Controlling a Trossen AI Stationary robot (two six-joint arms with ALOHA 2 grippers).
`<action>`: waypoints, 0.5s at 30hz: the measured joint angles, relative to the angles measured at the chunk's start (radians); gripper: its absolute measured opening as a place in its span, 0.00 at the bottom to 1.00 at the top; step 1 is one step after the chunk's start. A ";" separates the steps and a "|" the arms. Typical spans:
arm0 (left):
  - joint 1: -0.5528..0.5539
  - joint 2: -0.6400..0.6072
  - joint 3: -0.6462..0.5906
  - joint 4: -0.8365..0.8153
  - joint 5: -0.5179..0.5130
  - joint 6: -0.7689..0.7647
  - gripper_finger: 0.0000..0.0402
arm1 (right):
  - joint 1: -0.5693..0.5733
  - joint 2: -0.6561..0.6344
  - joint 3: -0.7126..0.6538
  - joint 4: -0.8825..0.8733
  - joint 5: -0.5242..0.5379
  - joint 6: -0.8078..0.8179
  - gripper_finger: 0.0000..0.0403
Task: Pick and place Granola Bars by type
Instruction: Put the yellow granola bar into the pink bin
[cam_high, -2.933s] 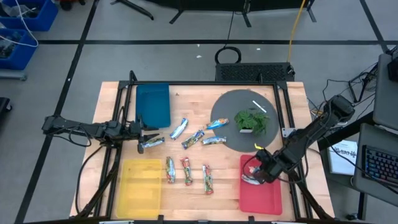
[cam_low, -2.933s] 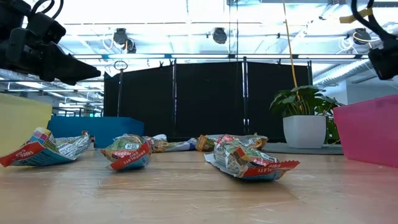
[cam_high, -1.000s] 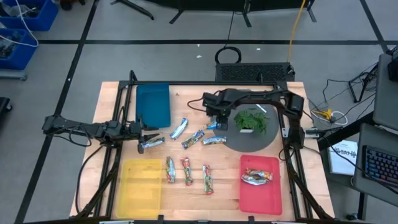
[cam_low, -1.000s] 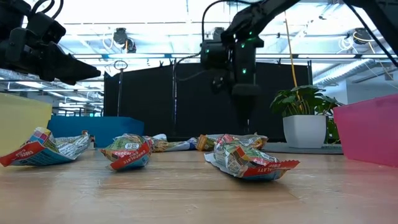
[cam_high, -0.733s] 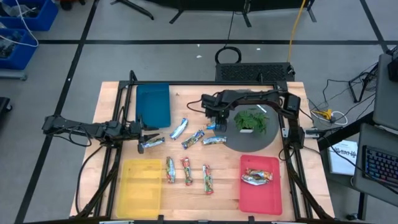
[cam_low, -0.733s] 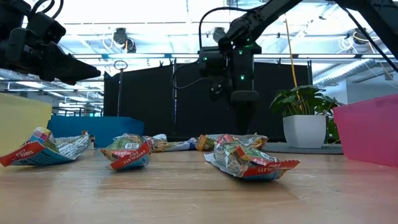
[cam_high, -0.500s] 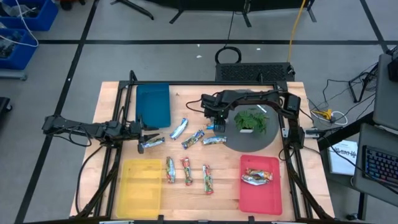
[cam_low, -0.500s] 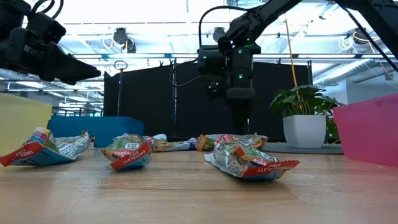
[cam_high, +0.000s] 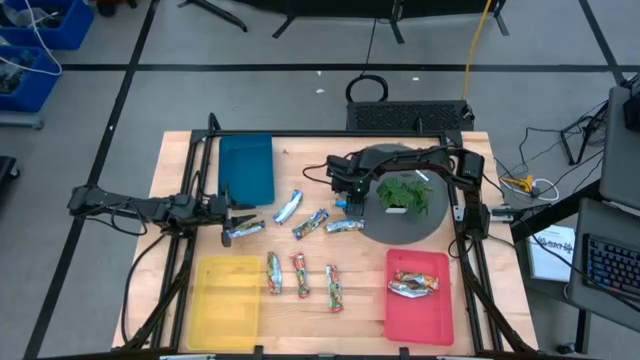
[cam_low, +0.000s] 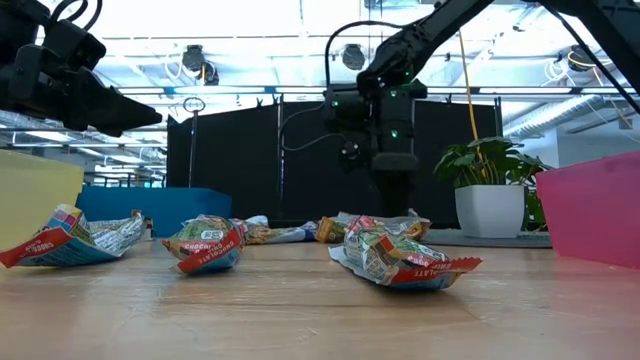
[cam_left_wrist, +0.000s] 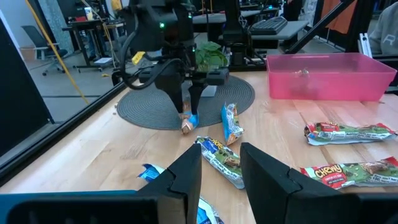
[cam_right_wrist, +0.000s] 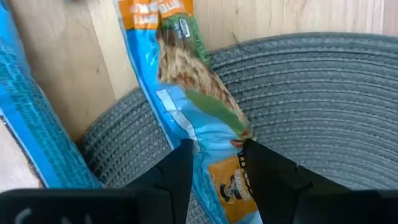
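At the grey mat's (cam_high: 420, 225) nine-o'clock edge, our right gripper (cam_high: 352, 199) straddles, fingers apart, the blue-orange granola bar (cam_right_wrist: 199, 124) lying across the rim; left gripper (cam_high: 243, 216) parted too.

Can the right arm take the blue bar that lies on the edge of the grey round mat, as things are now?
Probably yes. The right tool is open directly over the blue bar, fingers on either side, and nothing lies between them.

My right gripper (cam_high: 345, 203) sits low over a blue bar (cam_left_wrist: 188, 122) at the grey mat (cam_high: 375, 225) edge. The potted plant (cam_high: 403, 194) crowds its right side; two bars (cam_high: 328, 222) lie close on the left. Bare wood (cam_high: 300, 165) opens toward the blue tray (cam_high: 246, 168).
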 joint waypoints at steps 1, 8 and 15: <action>0.000 0.000 0.000 0.000 0.000 0.000 0.29 | 0.001 -0.001 -0.003 0.003 0.001 0.002 0.34; 0.000 0.000 0.000 0.001 0.000 0.013 0.29 | 0.011 -0.001 -0.004 0.006 0.002 -0.018 0.19; 0.000 0.000 0.000 0.002 0.000 0.014 0.29 | 0.054 -0.002 -0.007 0.085 0.106 -0.089 0.01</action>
